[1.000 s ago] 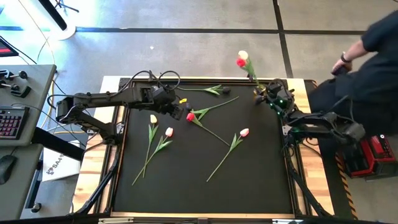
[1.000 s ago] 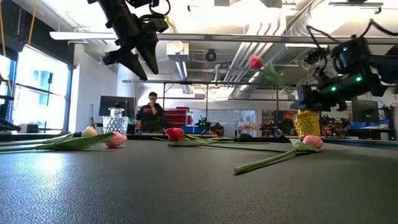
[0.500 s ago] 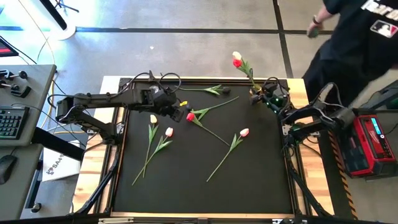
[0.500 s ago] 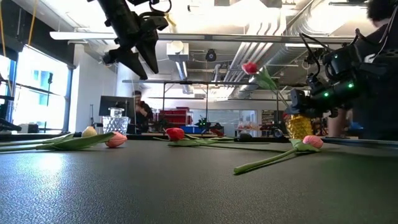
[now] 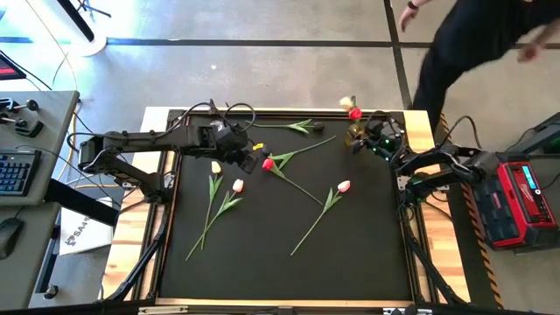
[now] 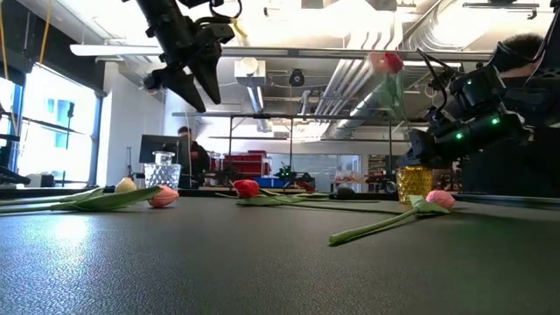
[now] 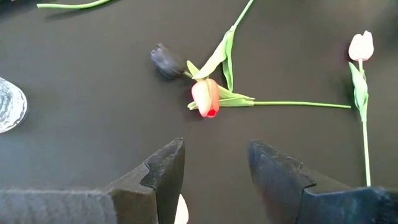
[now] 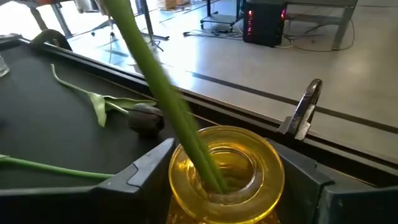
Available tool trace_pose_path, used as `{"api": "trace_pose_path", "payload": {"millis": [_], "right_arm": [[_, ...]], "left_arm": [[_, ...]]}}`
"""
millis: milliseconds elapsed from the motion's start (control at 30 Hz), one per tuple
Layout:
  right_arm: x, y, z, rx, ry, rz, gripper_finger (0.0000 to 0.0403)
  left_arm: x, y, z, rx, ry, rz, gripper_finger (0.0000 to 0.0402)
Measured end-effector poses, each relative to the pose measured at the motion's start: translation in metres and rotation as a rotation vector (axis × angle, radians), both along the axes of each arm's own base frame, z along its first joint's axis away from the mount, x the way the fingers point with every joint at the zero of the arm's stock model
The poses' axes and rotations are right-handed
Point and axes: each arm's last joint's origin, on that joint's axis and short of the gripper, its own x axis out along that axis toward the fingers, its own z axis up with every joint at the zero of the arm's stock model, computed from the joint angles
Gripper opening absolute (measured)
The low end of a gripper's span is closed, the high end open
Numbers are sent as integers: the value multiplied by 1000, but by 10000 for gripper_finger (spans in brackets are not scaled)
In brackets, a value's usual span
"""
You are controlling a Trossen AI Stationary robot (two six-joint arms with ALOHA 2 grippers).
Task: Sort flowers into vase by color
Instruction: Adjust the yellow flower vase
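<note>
i am looking at the flowers (image 5: 289, 179) first. most of them are lying flat on the black table (image 5: 350, 254). a red one (image 7: 205, 98) and a dark one (image 7: 165, 61) are lying close together near the middle, with a pale pink one (image 7: 361, 46) off to one side. a yellow one (image 5: 215, 167) and a pink one (image 5: 238, 185) are lying near my left arm. another pink one (image 5: 344, 186) is lying nearer my right arm.

two stems (image 8: 163, 93) are standing in the yellow glass vase (image 8: 227, 171) at the far right corner of the table. a red head (image 6: 391, 62) is sitting up high above the vase.

my right gripper (image 8: 230, 168) is sitting around the vase, one finger on each side. the fingers are apart and i cannot tell if they are touching the glass.

my left gripper (image 7: 214, 171) is hanging in the air above the red flower, with its fingers wide apart and holding nothing.

a clear glass vase (image 6: 162, 172) is standing at the far left. a person in dark clothes (image 5: 490, 39) is walking past beyond the table.
</note>
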Motion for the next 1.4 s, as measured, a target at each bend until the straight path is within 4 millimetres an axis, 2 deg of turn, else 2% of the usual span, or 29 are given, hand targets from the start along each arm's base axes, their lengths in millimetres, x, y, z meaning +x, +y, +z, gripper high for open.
{"api": "trace_pose_path", "payload": {"millis": [400, 600, 867, 1400], "right_arm": [[1, 2, -2, 9, 53, 87, 220], [9, -7, 7, 69, 126, 128, 256], [19, -19, 24, 188, 305, 201, 305], [18, -17, 23, 149, 413, 258, 307]], "left_arm": [[-3, -1, -2, -10, 41, -15, 165], [-3, 0, -2, -8, 42, -18, 165], [-3, 0, -2, -5, 43, -24, 165], [-3, 0, -2, 8, 39, -7, 165]]}}
